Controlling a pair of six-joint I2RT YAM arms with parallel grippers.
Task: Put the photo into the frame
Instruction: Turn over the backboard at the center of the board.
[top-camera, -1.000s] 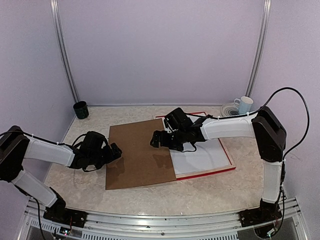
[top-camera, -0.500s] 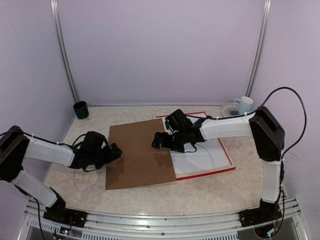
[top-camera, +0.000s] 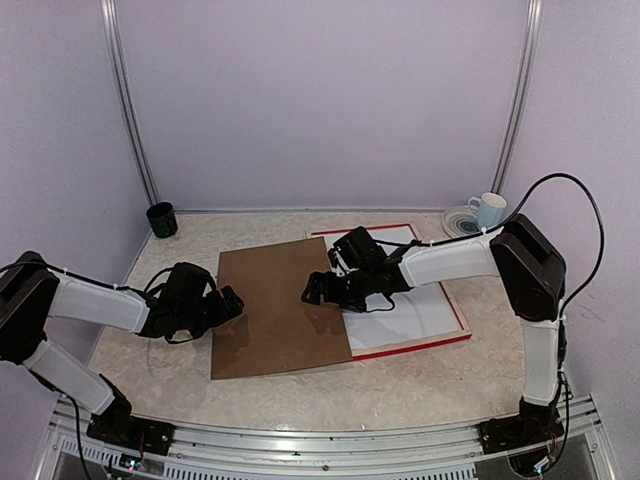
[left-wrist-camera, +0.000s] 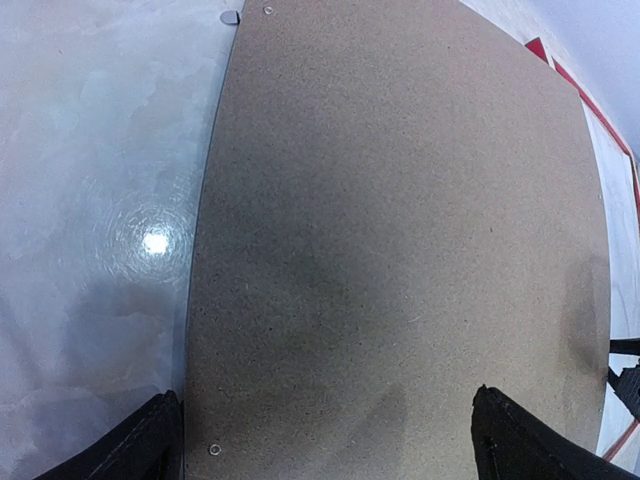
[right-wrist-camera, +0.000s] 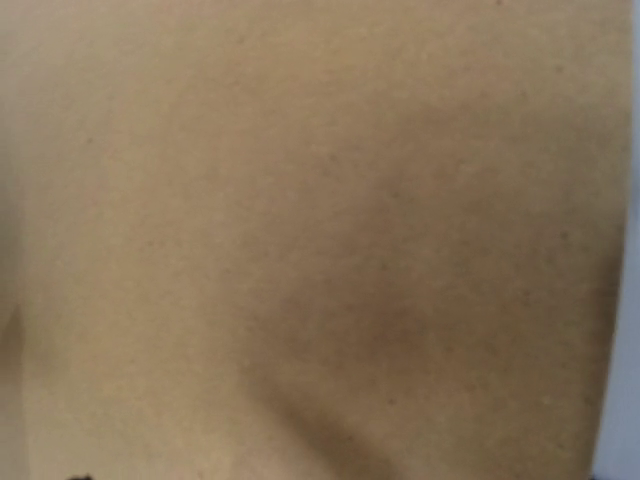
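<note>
The red frame (top-camera: 452, 300) lies flat right of centre, and a white sheet (top-camera: 425, 312) fills its opening. I cannot tell whether that sheet is the photo, and no picture side shows. A brown backing board (top-camera: 270, 310) lies flat over the frame's left part. My left gripper (top-camera: 226, 303) is open at the board's left edge. In the left wrist view its fingertips (left-wrist-camera: 150, 445) stand far apart low over the board (left-wrist-camera: 400, 230). My right gripper (top-camera: 322, 288) hangs open close above the board's right part. The right wrist view shows only blurred board (right-wrist-camera: 320, 240).
A dark cup (top-camera: 161, 219) stands at the back left corner. A white mug (top-camera: 490, 209) sits on a saucer at the back right. Pale walls and two metal posts close the back, and marbled table (left-wrist-camera: 90, 200) lies left of the board.
My right gripper has slid a little toward the near side and lower over the board. The left arm and the board have not moved.
</note>
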